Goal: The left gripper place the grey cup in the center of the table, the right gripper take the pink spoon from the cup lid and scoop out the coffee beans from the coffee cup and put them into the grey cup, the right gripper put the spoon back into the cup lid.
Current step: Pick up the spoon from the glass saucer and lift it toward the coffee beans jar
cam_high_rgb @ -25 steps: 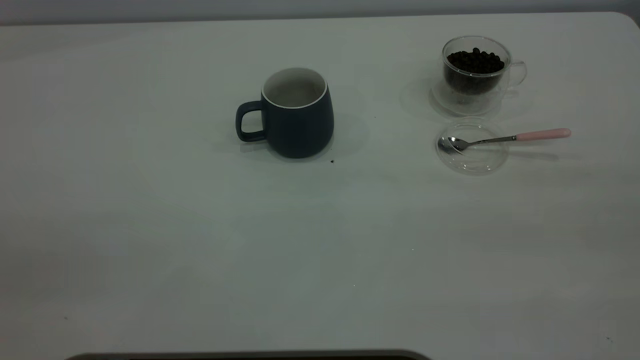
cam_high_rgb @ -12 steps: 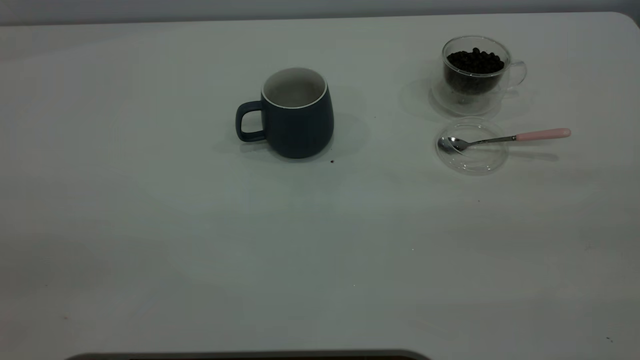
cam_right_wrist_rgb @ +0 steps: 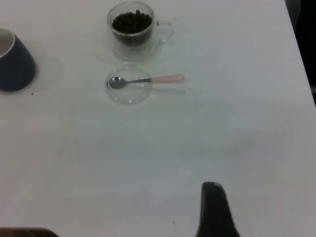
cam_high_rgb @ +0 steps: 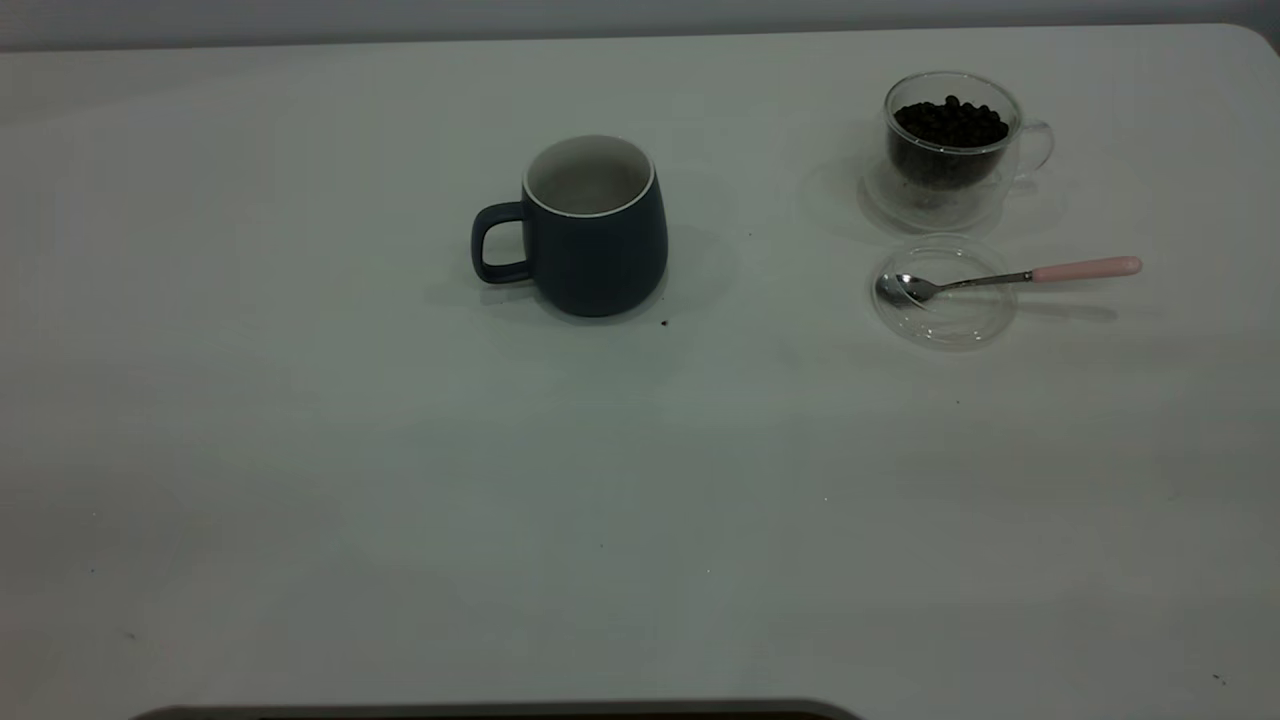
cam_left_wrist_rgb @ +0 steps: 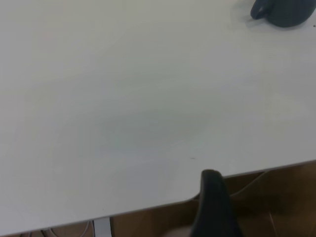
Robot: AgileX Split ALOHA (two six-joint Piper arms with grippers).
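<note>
Mug [cam_high_rgb: 592, 228] sits upright upper centre of the bench [cam_high_rgb: 400, 480], handle pointing frame-left. Glass cup [cam_high_rgb: 950, 145] with beans [cam_high_rgb: 950, 122] upper right; just below it, spoon [cam_high_rgb: 1010, 277] bowl rests in the lid [cam_high_rgb: 943, 318]. You can't tell either gripper's finger state.

Right wrist view: coffee cup [cam_right_wrist_rgb: 132, 29] upright on the table [cam_right_wrist_rgb: 207, 128], full of coffee beans [cam_right_wrist_rgb: 131, 21]. Cup lid [cam_right_wrist_rgb: 129, 89] just beside it, pink spoon [cam_right_wrist_rgb: 146, 80] with bowl in the lid, handle sticking out over the rim. Grey cup [cam_right_wrist_rgb: 15, 61] at frame edge, well apart. One dark finger of the right tool [cam_right_wrist_rgb: 215, 211] shows over bare table.
</note>
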